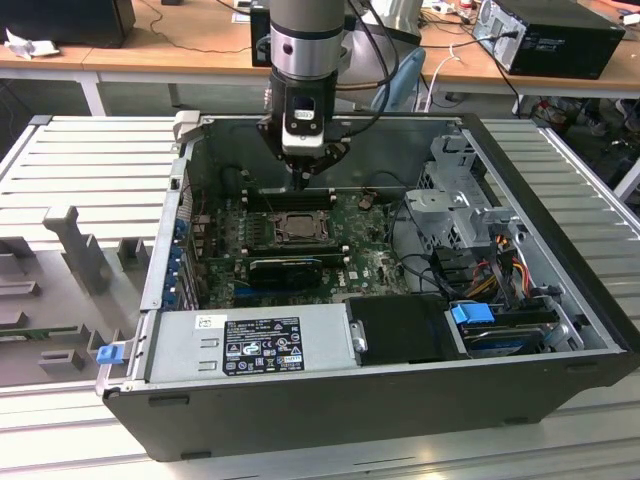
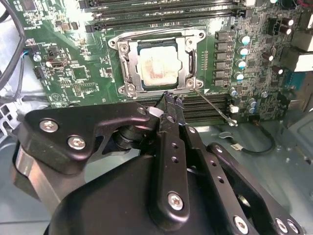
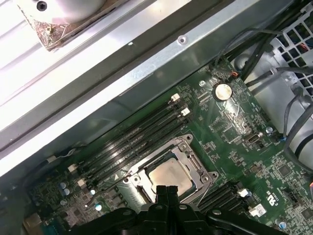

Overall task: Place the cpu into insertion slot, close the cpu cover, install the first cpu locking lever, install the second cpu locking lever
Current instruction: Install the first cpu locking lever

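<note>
The gripper [image 1: 303, 178] hangs from the arm inside the open computer case [image 1: 420, 400], with its tip low over the green motherboard [image 1: 375, 255]. In both wrist views the two black fingers [image 3: 161, 196] are pressed together with only a seam between them, and nothing is pinched there.

Just ahead of the fingertips lies the insertion slot [image 2: 198, 35], a squarish socket with a metal rim. The cpu [image 2: 157, 66] sits inside it, pale top facing up. The cpu cover [image 2: 188, 58] — a metal frame with a window — lies flat around the chip. In the first wrist view the chip's near edge is hidden behind the fingertips.

A thin metal locking lever [image 2: 213, 105] slants away from the socket corner nearest the gripper. It crosses the long black memory slots [image 2: 203, 115] just beside the fingertips, and I cannot tell whether the tip touches it. I also cannot tell whether it is latched.

Beyond the socket, away from the gripper, run more memory slots [image 3: 142, 132] and then the case wall. A round coin cell [image 3: 223, 90] sits on the board well off to one side. In the exterior view a grey power supply [image 1: 250, 345] lies in the case nearer the camera than the gripper and the socket.
</note>
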`<control>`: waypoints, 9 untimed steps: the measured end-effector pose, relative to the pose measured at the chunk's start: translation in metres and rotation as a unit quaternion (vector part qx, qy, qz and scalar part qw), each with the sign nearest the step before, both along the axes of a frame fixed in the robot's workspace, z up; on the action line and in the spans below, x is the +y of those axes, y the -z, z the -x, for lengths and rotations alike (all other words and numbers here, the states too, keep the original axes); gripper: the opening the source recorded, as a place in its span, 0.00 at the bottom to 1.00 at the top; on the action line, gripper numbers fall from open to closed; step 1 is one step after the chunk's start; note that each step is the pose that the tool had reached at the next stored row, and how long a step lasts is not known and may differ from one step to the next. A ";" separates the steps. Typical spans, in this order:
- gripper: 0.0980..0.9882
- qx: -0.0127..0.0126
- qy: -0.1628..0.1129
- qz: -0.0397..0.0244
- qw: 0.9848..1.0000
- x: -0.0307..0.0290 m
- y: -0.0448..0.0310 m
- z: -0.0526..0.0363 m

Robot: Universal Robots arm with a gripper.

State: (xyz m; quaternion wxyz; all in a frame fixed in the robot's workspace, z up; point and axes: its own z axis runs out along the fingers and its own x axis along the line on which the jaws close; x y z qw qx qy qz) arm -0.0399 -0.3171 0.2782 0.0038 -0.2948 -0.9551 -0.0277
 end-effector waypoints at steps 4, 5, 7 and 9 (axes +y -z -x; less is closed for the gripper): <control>0.01 0.000 -0.023 0.000 1.000 0.0000 0.0000 0.0000; 0.01 0.000 -0.029 0.000 1.000 0.0000 0.0000 0.0000; 0.01 0.000 -0.042 0.000 0.999 0.0000 0.0000 0.0000; 0.01 0.000 -0.050 0.000 0.999 0.0000 0.0000 0.0000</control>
